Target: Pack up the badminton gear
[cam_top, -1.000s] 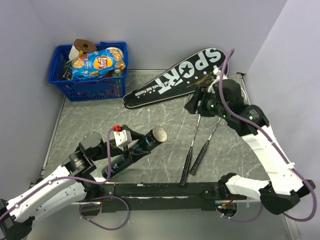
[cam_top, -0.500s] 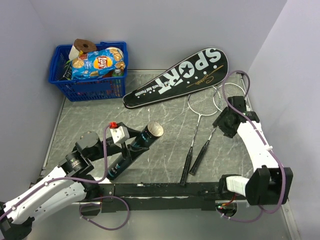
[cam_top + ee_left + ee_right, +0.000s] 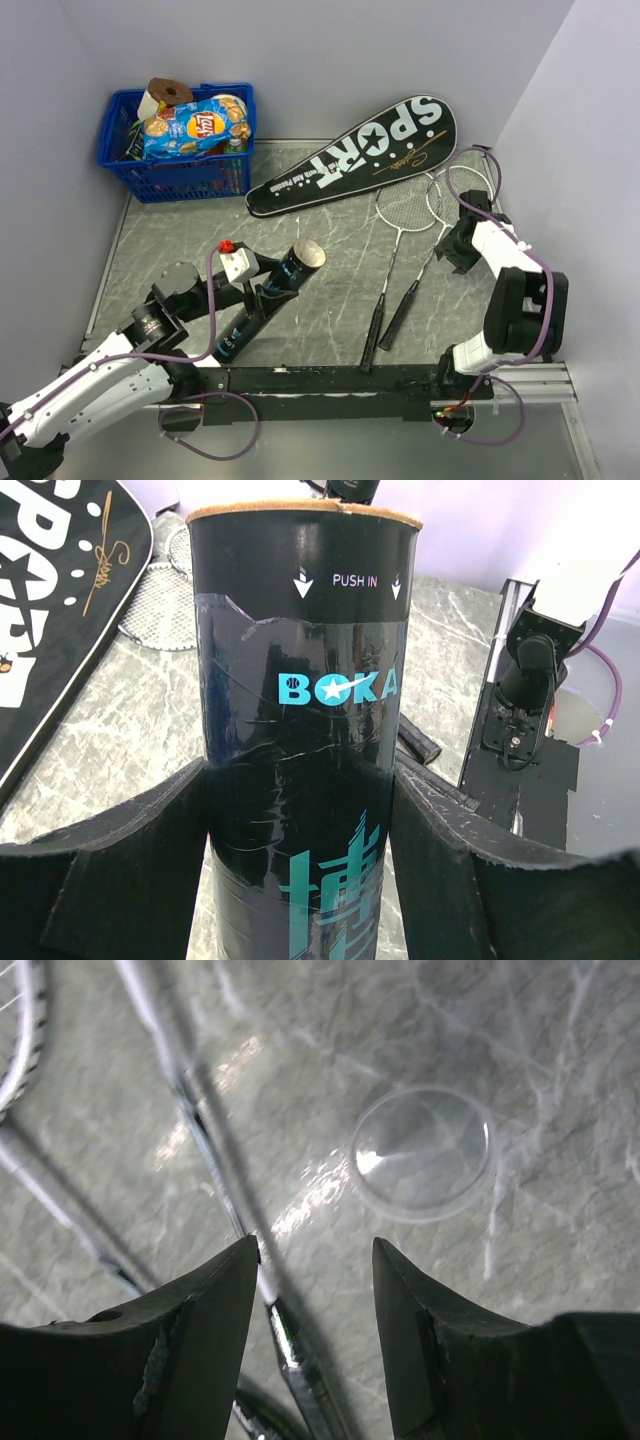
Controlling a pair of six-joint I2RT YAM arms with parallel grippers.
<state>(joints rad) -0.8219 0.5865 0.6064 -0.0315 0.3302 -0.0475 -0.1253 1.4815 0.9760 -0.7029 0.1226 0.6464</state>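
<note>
We read the step in hand as fetching the clear round lid (image 3: 422, 1152), which lies flat on the table (image 3: 180, 240) by the right wall, ahead of the right claw (image 3: 315, 1250) and off to one side of its gap. That claw hangs low over the marble with its jaws apart and nothing between them. A racket shaft (image 3: 205, 1160) runs just beside its left finger (image 3: 215, 1310), so before closing we should shift toward the lid until the shaft is outside the jaws, or we risk pinching the shaft or dragging it along. The lid looks thin and slippery. We would straddle it across its full width, bring the fingertips down to touch the table, and close slowly on the rim so that it does not skate away. The left claw (image 3: 300, 768) grips the dark tube (image 3: 300, 630) around its middle, tilted with its upper end raised toward the centre of the table. We should hold it firmly there as the target for the lid. The two rackets (image 3: 400, 313) lie side by side, their heads near the black cover (image 3: 370, 150) at the back, and wait for later. We see no shuttlecocks and cannot tell whether they are inside the tube.
</note>
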